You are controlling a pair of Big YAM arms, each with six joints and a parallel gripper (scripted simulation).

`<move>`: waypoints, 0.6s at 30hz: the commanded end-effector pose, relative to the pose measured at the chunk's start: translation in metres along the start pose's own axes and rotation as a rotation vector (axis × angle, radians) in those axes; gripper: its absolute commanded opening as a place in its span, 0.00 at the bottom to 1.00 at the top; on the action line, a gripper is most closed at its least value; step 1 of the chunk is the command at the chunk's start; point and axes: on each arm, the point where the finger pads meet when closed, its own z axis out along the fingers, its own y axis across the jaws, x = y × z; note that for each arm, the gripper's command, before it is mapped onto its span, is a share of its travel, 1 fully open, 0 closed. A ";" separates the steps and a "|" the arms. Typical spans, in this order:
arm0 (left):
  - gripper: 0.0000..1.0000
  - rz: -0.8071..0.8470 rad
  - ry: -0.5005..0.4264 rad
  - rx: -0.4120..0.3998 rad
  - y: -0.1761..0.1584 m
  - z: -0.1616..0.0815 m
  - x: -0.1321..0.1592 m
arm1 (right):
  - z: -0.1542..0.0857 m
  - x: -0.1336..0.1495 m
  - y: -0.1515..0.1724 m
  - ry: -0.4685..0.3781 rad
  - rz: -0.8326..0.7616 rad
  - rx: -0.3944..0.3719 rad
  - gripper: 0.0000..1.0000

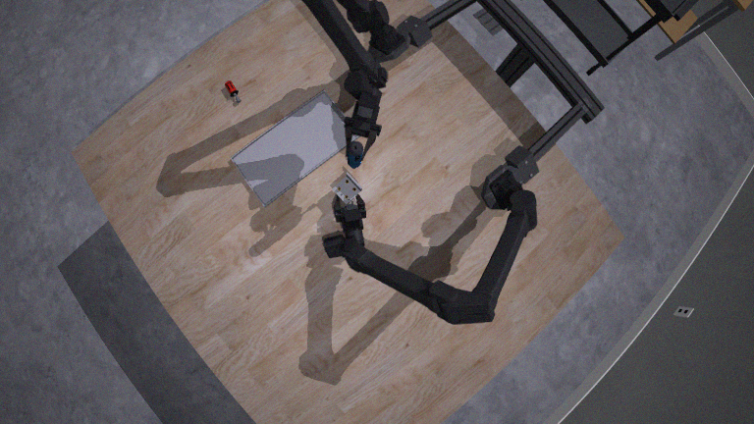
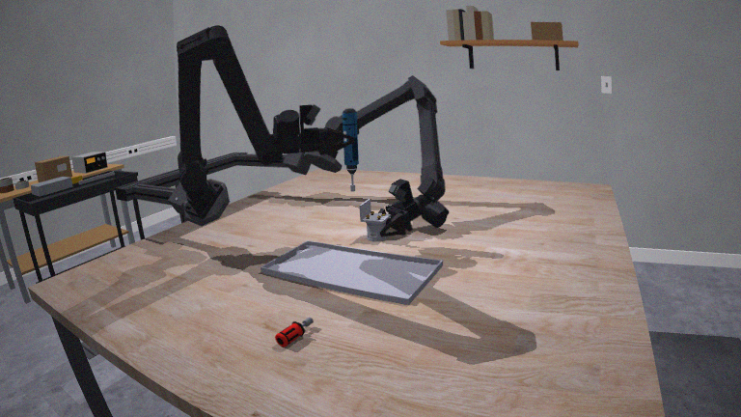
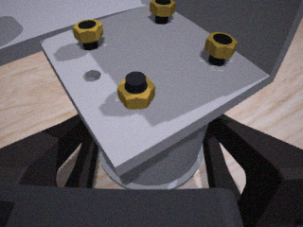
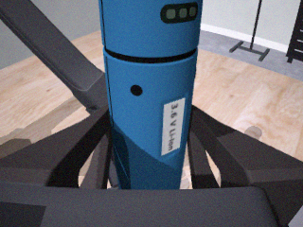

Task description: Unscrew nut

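Note:
The grey joint module (image 2: 373,233) (image 3: 163,163) stands upright with the bracket (image 1: 348,185) (image 2: 365,210) (image 3: 156,47) on top. In the left wrist view the nearest nut (image 3: 136,95) sits low against the plate, its stud poking out above. Three other nuts sit raised on their studs. My left gripper (image 3: 151,114) is shut on the module's body below the plate; its fingertips are partly hidden. My right gripper (image 4: 150,113) (image 2: 348,140) is shut on the electric nut driver (image 1: 354,158) (image 2: 350,128) (image 4: 147,71). The driver hangs nearly upright, its socket (image 2: 352,187) clear above the bracket's height and off to one side.
A shallow grey tray (image 1: 247,182) (image 2: 339,287) lies beside the module. A red-handled tool (image 1: 231,87) (image 2: 289,334) lies on the table beyond the tray. The bracket's upright flange (image 3: 279,28) rises along one plate edge. The left arm shows close behind the driver in the right wrist view.

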 end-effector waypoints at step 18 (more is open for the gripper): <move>0.59 0.032 0.007 0.014 0.003 0.008 -0.014 | 0.014 -0.036 -0.002 -0.106 0.003 0.025 0.42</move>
